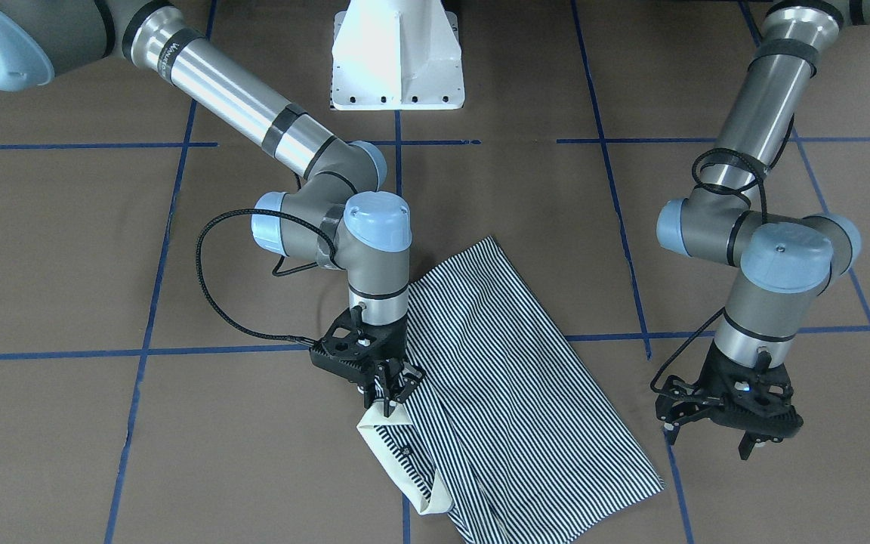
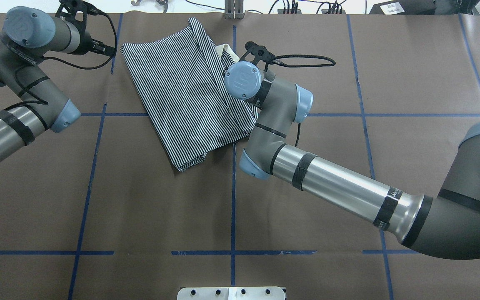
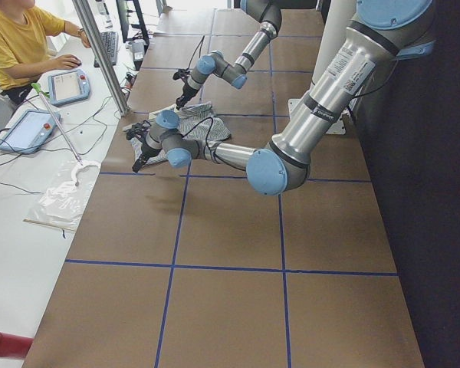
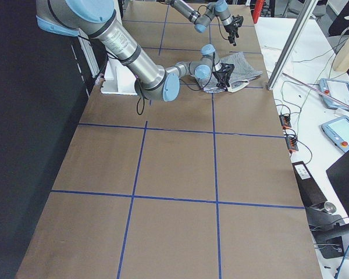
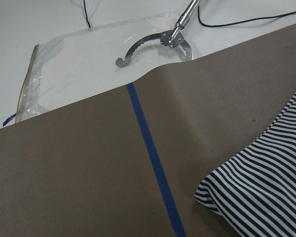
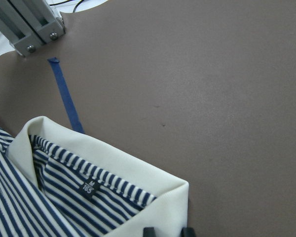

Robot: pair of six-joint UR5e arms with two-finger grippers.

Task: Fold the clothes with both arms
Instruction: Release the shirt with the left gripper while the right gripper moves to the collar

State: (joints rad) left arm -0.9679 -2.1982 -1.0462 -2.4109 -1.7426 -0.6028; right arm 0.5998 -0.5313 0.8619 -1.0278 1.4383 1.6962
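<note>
Table [image 2: 161,208] w/ blue tape [image 2: 233,200], person [image 3: 19,38], pendants [image 3: 67,86]

Lighting is flat and diffuse from overhead, all views well exposed. Brown tabletop [image 1: 65,249] is matte, no hot spots. Shadows are soft-edged only: one under the right arm [image 1: 231,91] beside the polo shirt [image 1: 495,363], a faint one under the left arm [image 3: 322,100] in the left side view. Bare metal tubes on both arms carry long specular streaks. White side bench [image 3: 31,230] is near clipping; plastic bag [image 5: 79,69] on it glares in the left wrist view. Black wall [image 4: 23,145] is crushed, no detail. Stripes are crisp front-facing, slight shimmer overhead. Side views are low-res, far arm soft. Right wrist view is sharp on the collar label [image 6: 89,186]; right end effector [image 6: 167,233] is just two dark blurred tips at the bottom edge.
</note>
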